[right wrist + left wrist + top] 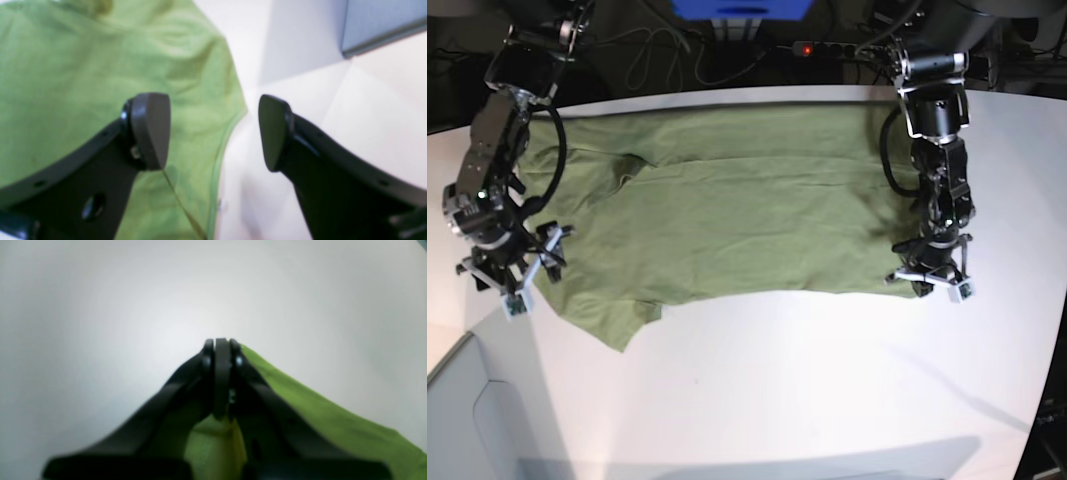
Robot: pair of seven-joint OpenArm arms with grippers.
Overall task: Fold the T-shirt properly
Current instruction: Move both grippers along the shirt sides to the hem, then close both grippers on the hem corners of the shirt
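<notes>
The left gripper [222, 350] fills the foreground of the left wrist view, with its two black fingers [207, 355] pressed fully together at the tips. Green cloth shows between the finger bases and runs off to the right behind them, so the closed tips pinch an edge of the T-shirt [333, 420]. The white table [100, 323] lies beyond the tips.

In the right wrist view, the right gripper [213, 131] stands wide, with a clear gap between its two dark pads [150, 130]. The left pad sits over the cloth and the right pad sits over bare table. The hemmed edge of the shirt runs down through the gap. Nothing is held between these pads.

In the base view, the shirt is spread flat across the far half of the table, with its long axis running left to right. One sleeve points toward the near left. The right gripper is at the shirt's left end, beside that sleeve. The left gripper is at the near right corner of the shirt. A blue box [742, 8] and cables [667, 60] lie behind the table.
</notes>
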